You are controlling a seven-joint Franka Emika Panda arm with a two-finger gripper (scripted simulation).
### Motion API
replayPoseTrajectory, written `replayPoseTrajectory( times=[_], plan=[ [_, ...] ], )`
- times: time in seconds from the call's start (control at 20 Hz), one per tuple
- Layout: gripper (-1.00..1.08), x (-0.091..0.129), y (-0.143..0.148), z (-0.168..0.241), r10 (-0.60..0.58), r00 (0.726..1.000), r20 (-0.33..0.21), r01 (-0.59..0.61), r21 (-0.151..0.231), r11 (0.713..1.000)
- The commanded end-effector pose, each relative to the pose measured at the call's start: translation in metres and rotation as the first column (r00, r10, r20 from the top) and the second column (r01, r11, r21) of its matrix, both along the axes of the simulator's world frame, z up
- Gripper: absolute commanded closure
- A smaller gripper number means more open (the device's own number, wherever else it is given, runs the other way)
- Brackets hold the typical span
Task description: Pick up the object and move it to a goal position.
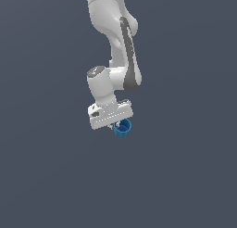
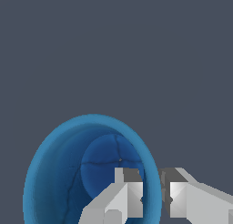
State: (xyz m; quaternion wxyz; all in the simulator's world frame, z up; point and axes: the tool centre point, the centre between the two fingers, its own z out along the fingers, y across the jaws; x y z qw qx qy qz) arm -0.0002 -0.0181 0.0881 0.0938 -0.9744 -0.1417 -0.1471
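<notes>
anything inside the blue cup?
Only one gripper finger, reaching inside the blue cup; the other finger is outside, with the cup wall between them. The dark floor that shows is bare; the finger hides part of it.

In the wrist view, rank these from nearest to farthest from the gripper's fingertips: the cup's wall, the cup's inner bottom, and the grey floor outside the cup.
1. Wall of the blue cup: between the two fingers of the gripper, one inside, one outside.
2. Cup's inner bottom: deeper, beyond the inside finger.
3. Grey floor: outside the cup, farthest.
</notes>
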Motion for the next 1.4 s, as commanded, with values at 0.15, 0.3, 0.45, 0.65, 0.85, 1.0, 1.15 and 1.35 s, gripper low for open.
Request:
replayPoseTrajectory(
  times=[0.15,0.3,0.45,0.65,0.85,1.0,1.15,1.35],
  plan=[
    [1.08,-0.006,-0.017,0.030,-0.001,1.000,0.003,0.001,-0.001,1.000],
    [1.08,-0.012,-0.030,0.052,0.000,1.000,0.003,0.000,-0.002,1.000],
    [1.08,-0.018,-0.044,0.078,0.000,1.000,0.003,0.000,-0.002,1.000],
    [1.08,-0.027,-0.065,0.115,0.000,1.000,0.003,0.000,-0.001,1.000],
    [1.08,-0.035,-0.084,0.148,0.000,1.000,0.003,0.000,-0.001,1.000],
    [1.08,-0.039,-0.096,0.170,0.000,1.000,0.003,0.000,-0.001,1.000],
    [1.08,-0.042,-0.106,0.187,0.000,1.000,0.003,0.000,-0.001,1.000],
    [1.08,-0.045,-0.116,0.203,0.000,1.000,0.003,0.000,0.000,1.000]
  ],
)
